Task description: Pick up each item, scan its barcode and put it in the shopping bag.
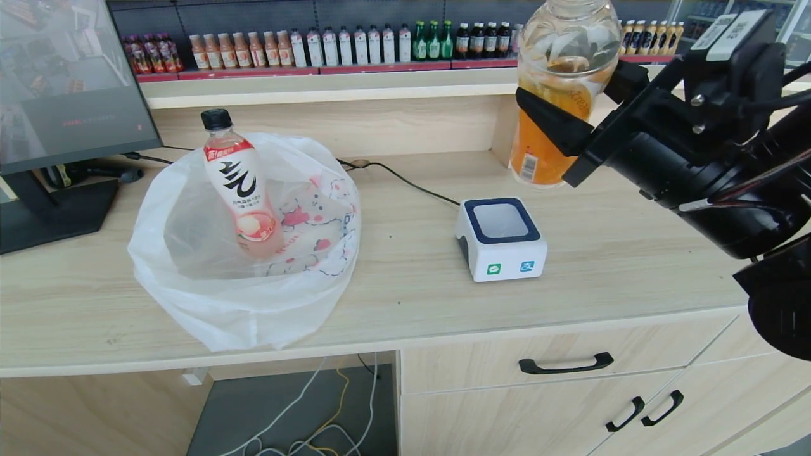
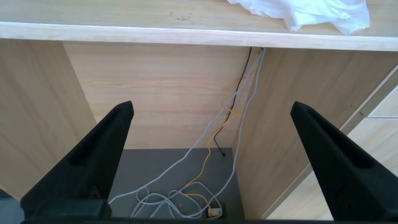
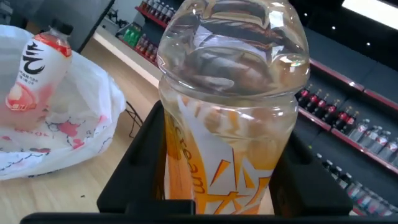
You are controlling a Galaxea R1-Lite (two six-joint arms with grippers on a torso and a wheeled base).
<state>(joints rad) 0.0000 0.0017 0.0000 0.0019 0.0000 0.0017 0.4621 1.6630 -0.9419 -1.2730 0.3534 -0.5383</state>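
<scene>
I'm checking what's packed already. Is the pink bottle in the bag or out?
In. The pink bottle leans inside the open white bag, its top sticking up above the rim.

Right arm [image 1: 697, 164] raised, reaching in from right. Right gripper [image 1: 570, 107] clamped round bottle [image 1: 561, 44] mid-body, held in air. Left gripper [image 2: 211, 112] low, fingers spread wide, empty.

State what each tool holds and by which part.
Right tool clamps the orange drink bottle around its labelled middle. Left tool is open, holding nothing.
</scene>
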